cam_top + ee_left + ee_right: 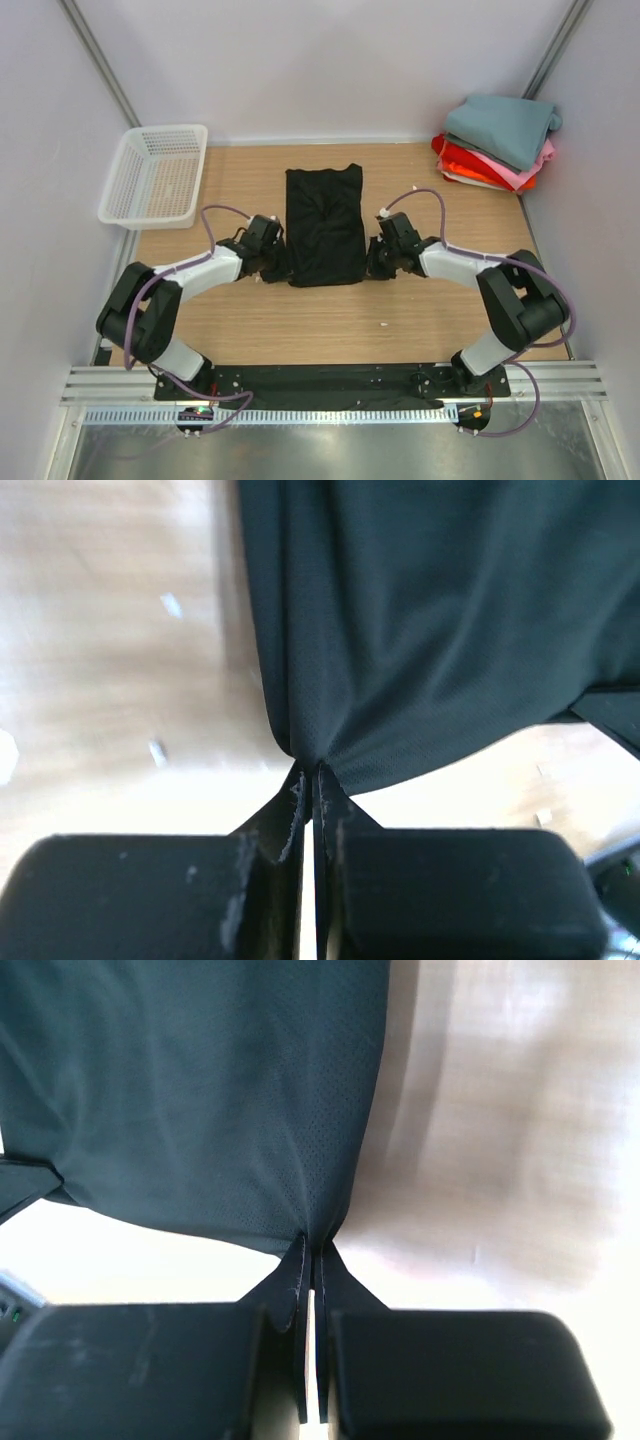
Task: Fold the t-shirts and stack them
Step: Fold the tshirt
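Even bright overhead light, soft shadows; wrist views overexposed on table, blurred, gripper bodies out of focus.

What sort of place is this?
Probably a robot laboratory cell: bare white walls enclose a wooden table, a left arm and right arm are bolted to a metal rail, both holding one black shirt.

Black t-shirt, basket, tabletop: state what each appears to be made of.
The black t-shirt looks like a thin synthetic knit, matte; the wrist views show fine pinholes and soft folds. The basket is probably moulded white plastic, given its regular open grid and stiff rim. The tabletop is wood or wood-look laminate, smooth; pale grain streaks show, but which one is unclear.
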Robot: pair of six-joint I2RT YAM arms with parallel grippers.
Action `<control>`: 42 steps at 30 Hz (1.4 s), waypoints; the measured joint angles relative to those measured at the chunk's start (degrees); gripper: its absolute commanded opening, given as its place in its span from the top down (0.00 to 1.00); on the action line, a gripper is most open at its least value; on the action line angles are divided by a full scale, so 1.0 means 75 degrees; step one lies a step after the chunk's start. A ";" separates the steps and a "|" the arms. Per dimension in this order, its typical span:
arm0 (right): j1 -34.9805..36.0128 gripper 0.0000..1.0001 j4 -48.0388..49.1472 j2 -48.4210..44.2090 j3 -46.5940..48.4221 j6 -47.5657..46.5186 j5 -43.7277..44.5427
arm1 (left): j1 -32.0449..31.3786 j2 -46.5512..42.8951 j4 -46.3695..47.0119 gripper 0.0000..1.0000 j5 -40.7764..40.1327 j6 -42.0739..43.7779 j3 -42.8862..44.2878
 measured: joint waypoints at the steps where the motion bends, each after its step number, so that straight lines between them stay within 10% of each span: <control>1: 0.0000 0.99 -0.0023 -0.0283 -0.0172 0.0023 -0.0026 | -0.0122 -0.0239 -0.0128 1.00 -0.0055 -0.0050 -0.0052; 16: 0.0653 0.99 -0.1801 -0.4232 -0.1145 0.0804 -0.0134 | -0.1355 -0.3503 -0.2672 1.00 -0.0778 -0.0839 -0.0125; 35: 0.0227 0.99 -0.3217 -0.1396 0.2786 -0.0239 0.0880 | -0.0117 -0.1116 -0.3966 0.99 -0.1198 0.0274 0.3232; 40: -0.0487 0.99 -0.3459 0.0076 0.4334 -0.0574 0.0650 | 0.0647 0.0866 -0.4249 0.83 -0.0554 0.0697 0.5418; 42: -0.0886 0.54 -0.3611 0.1148 0.5590 -0.0676 0.0475 | 0.0965 0.1947 -0.4316 0.57 -0.0297 0.0836 0.6645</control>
